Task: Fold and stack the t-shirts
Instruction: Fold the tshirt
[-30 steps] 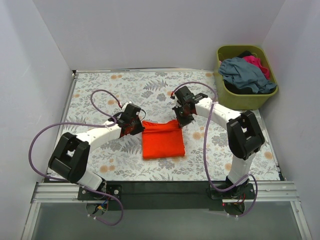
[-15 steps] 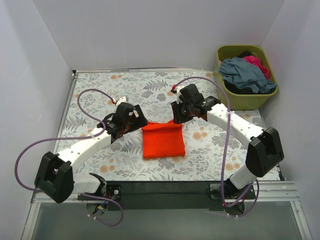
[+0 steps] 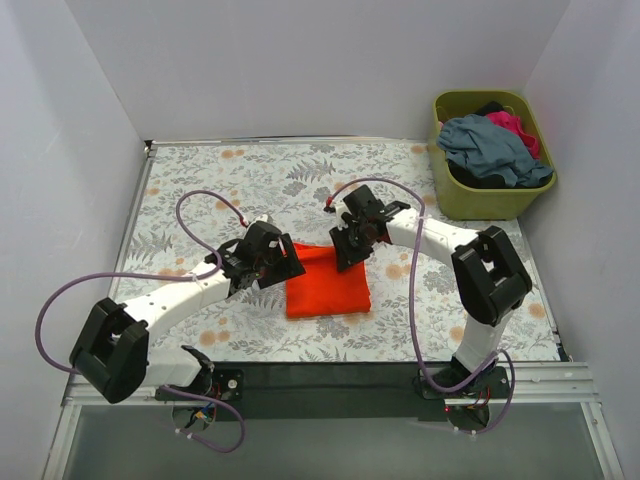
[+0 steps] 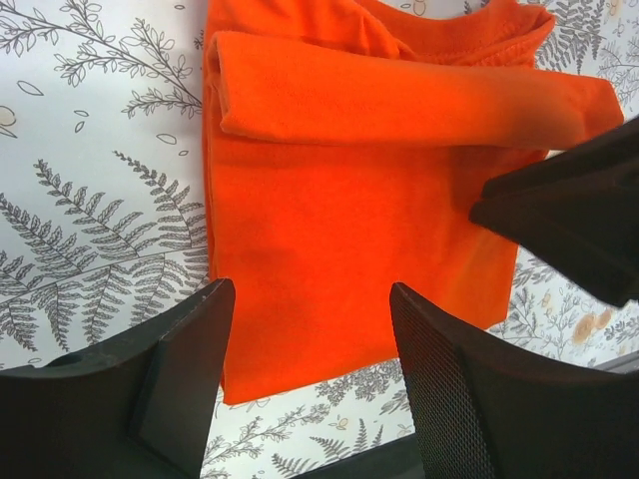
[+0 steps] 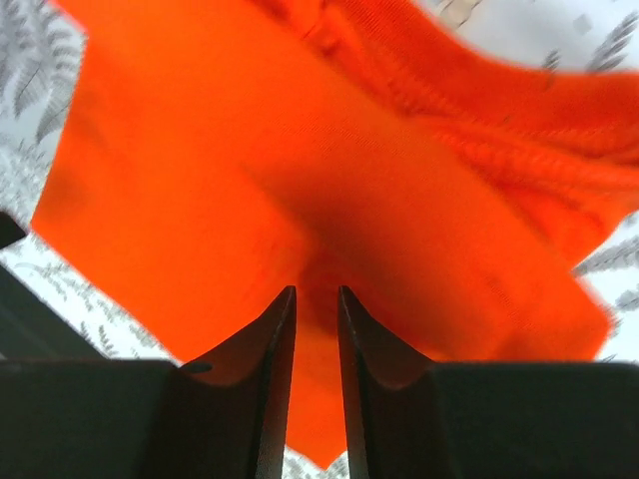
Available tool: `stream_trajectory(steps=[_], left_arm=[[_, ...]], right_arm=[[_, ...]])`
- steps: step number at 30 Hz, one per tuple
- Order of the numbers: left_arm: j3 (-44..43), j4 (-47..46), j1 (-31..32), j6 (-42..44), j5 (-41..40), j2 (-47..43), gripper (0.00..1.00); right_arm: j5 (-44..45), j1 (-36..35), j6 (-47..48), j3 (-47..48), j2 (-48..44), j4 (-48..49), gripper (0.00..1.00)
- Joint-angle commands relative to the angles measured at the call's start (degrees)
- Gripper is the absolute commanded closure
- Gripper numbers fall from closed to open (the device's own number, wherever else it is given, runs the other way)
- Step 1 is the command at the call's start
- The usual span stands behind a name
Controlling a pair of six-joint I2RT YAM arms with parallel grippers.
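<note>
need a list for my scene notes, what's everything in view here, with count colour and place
table: 1, white with grey fern print, under both arms
orange shirt: 1, orange-red, folded, mid-table
basket: 1, olive green, far right corner
grey shirt: 1, grey-blue, on top in the basket
pink shirt: 1, magenta, in the basket behind the grey one
dark cloth: count unclear, dark, under the grey shirt
walls: 3, white, around the table
cables: 2, purple, one looping along each arm
left gripper: 1, black, open, over the orange shirt's left edge
right gripper: 1, black, jaws narrowly apart, over the orange shirt's far right corner
</note>
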State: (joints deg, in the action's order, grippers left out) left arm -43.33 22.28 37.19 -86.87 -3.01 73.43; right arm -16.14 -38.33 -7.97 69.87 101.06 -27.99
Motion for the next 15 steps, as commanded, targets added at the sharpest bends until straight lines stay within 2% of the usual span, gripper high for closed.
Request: stream_trajectory(steps=[1,4,8,12,15], left_arm=[[-0.79,0.22,-0.1,0.3,-1.12,0.74,0.41],[-1.84,-0.31,-0.27,1.18,-1.39,3.55,0.41],[-5.17,-2.24,-2.29,2.58,0.97,8.65,0.41],[-9.31,-3.65,-4.4,3.99,2.91,12.52,0.41],[-11.15,-5.4,-6.07,4.17,6.42,14.1,0.44]], right_arm=[[-0.83,2.72,2.69,5.87,2.56,2.24,0.75],[-1.34,6.67,3.66,9.05,6.86,3.2,0.75],[-7.32,12.39,2.26,14.06,10.83,6.45,0.76],[-11.09,14.24,1.29,14.87,8.82,8.56,0.76],[-14.96,14.33,-0.99,9.18,4.61,11.8,0.76]])
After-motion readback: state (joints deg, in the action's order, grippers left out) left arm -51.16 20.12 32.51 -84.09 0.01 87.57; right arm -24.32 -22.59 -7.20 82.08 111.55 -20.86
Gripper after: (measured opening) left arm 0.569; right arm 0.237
